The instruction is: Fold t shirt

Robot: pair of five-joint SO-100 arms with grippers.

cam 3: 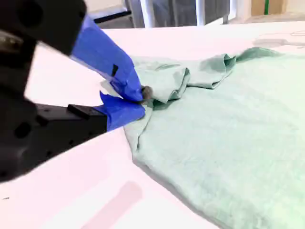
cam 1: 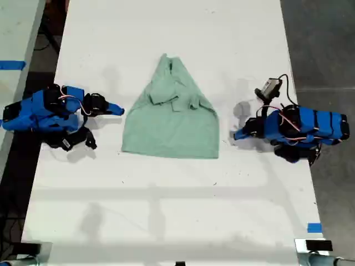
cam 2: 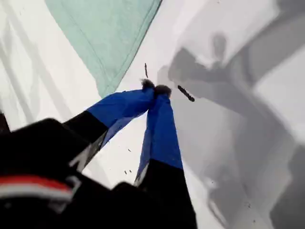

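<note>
Right now my first gripper (cam 2: 155, 89) sits just above the table (cam 1: 166, 210) with its jaws pressed together at the tips and nothing between them. It is at the exterior view's right, just off the shirt's (cam 1: 172, 124) nearer corner on that side and not touching the cloth. My second gripper (cam 3: 143, 101) is on the exterior view's left, right beside the shirt's edge. Its jaws are close together, but I cannot tell whether they are fully closed or have caught any cloth.

The shirt lies flat in the middle of the table, between the two arms. Its straight hem faces the near edge and the body narrows to a point towards the far edge. Just past the middle, bunched flaps (cam 1: 175, 97) lie on top of the body.

I judge the sleeves and shoulders are already folded inward, so the side folds are done, though loosely and with wrinkles. What is left, I think, is taking the hem corners and carrying them up over the flaps, or bringing the point down, to halve the shirt.
</note>
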